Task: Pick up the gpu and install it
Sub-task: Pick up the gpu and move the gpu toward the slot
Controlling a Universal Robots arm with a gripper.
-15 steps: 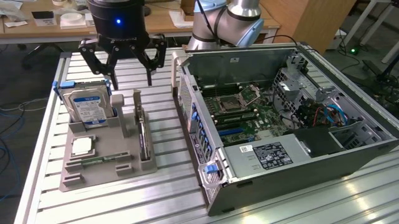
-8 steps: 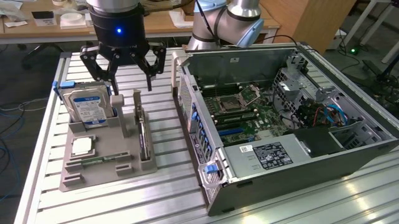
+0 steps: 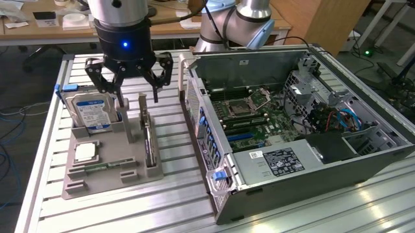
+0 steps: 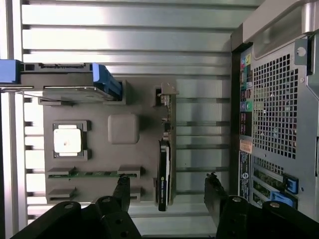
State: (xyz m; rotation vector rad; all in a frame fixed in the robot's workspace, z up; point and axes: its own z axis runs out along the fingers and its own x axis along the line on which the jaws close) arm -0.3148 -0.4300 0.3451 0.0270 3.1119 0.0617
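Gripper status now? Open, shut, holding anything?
Gripper: jaws open, holding nothing, hovering over the gpu standing edge-on in the grey holder.

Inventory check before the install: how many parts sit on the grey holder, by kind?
Hard drive: 1
Graphics card: 1
Processor chip: 1
Memory stick: 1
Total: 4

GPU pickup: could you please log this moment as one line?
end effector: open, above gpu | gpu: on edge in grey holder, ungripped | case: side open
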